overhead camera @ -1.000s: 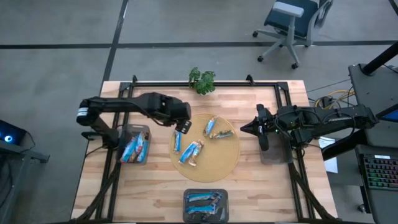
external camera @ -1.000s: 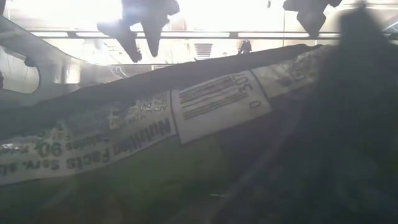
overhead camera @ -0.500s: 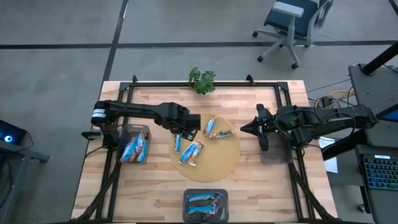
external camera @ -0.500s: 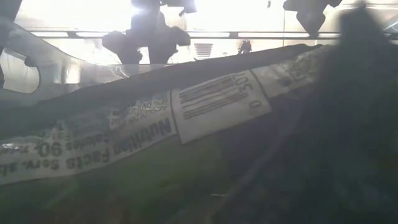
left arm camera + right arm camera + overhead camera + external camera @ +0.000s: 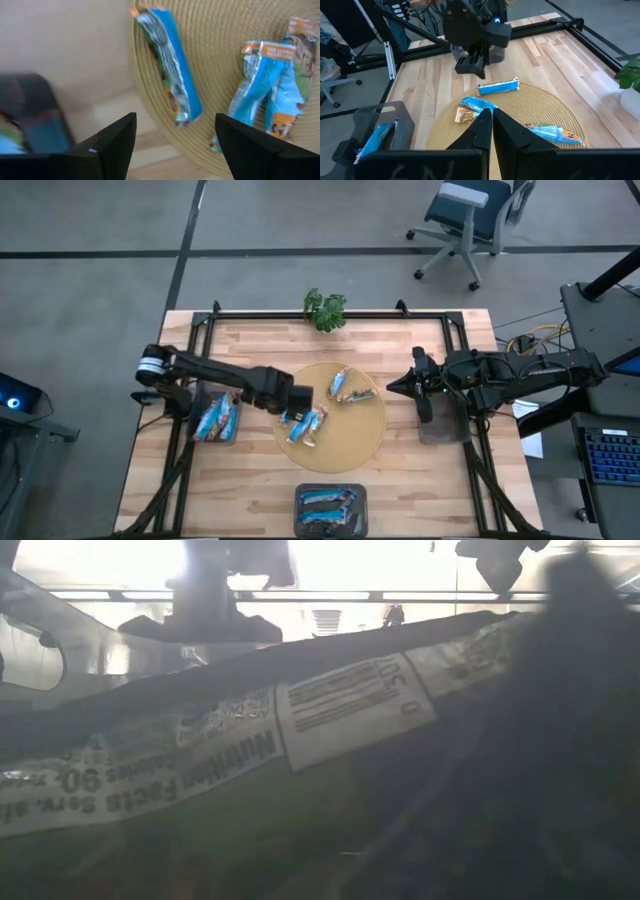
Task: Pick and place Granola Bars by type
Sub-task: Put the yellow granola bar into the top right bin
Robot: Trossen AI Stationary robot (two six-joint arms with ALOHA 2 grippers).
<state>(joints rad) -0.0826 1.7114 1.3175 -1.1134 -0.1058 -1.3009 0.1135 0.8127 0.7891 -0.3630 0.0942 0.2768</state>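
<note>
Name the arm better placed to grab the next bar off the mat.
Left. Its gripper hangs open over the mat's left edge, a blue bar between its fingers. The right gripper waits shut off the mat's right side.

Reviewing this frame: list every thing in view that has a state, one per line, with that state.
left gripper: open, poised over a blue bar at the mat's edge
right gripper: shut, empty, waiting at the mat's right side
blue bar: lying flat on the woven mat, not gripped
left bin: holds bars
front bin: holds bars
right bin: mostly hidden under the right arm, contents cannot be told
</note>
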